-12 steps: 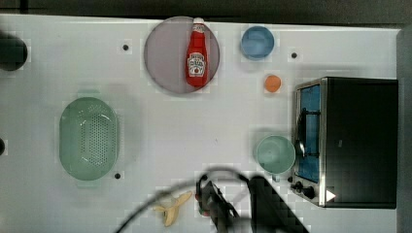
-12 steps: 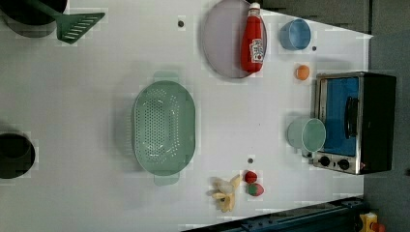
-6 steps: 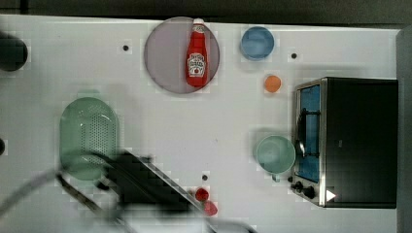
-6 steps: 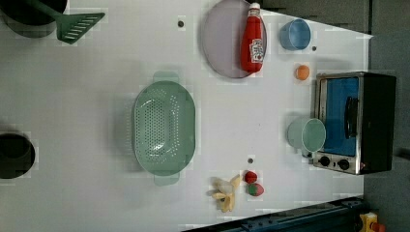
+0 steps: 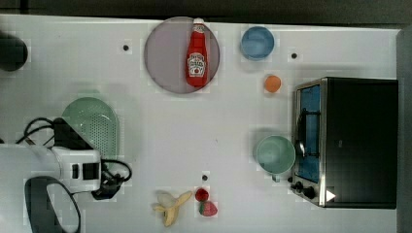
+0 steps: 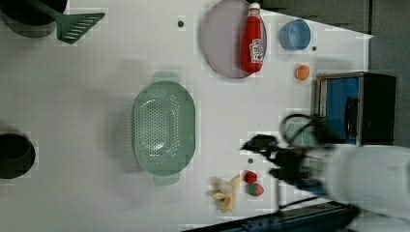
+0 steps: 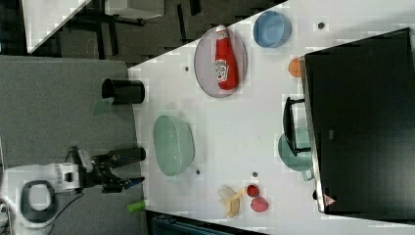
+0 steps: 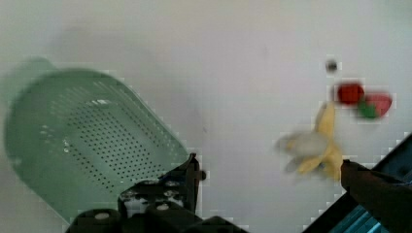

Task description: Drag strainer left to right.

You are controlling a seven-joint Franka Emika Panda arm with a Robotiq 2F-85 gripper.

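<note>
A smooth white worktop (image 5: pixel 145 145) carries a scatter of kitchen things seen from above. In the top view, the strainer (image 5: pixel 94 124), a pale mint-green oval plastic colander with a handle tab at each end and an inside dotted with small holes, lies at about 9 o'clock from the middle of the worktop. The robot's white arm reaches in over the strainer's 7 o'clock side. In the right view the end effector (image 7: pixel 128 168) hangs beside the worktop's edge, its two dark fingers spread wide apart and gripping nothing. A round grey plate (image 5: pixel 167 56) at 12 o'clock holds a red ketchup bottle (image 5: pixel 197 53) lying on its side. Just at 3 o'clock of the plate stands a round blue bowl (image 5: pixel 257 42), with a small orange ball (image 5: pixel 272 83) nearby. A boxy black toaster oven (image 5: pixel 357 141) with a glass door fills the 3 o'clock side, and a solid teal cup (image 5: pixel 275 154) sits beside it. At 6 o'clock lie a peeled banana (image 5: pixel 171 206) and two small red fruits (image 5: pixel 205 202).
</note>
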